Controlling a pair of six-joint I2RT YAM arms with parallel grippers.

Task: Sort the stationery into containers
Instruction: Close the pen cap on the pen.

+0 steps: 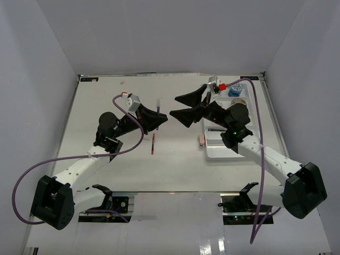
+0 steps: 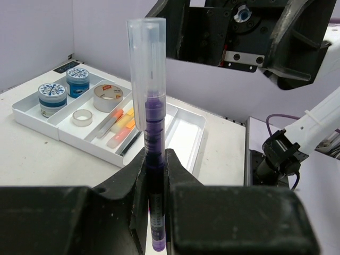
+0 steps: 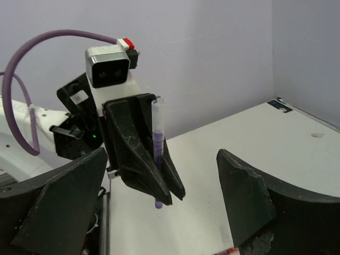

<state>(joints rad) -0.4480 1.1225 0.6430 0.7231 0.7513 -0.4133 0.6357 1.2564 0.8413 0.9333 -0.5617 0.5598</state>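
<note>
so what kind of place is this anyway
Probably a robotics lab test cell: a white table boxed in by plain walls, a left arm and right arm bolted at its near edge, and a staged stationery tray.

- The left claw (image 1: 161, 119) holds a purple pen (image 1: 158, 109) upright just before the right claw (image 1: 173, 105). Only a narrow gap separates the two.
- The right claw's jaws stand wide apart, and the space between them is open toward the pen.
- The right arm (image 1: 265, 156) lies over the white tray (image 1: 212, 154), blocking most of it from above.
- A red pen (image 1: 153, 143) and a pink eraser (image 1: 201, 139) lie on the bench (image 1: 106, 95) on the near side of the claws.
- Open bench surface lies along the far and left sides, bounded by walls (image 1: 42, 79).
</note>
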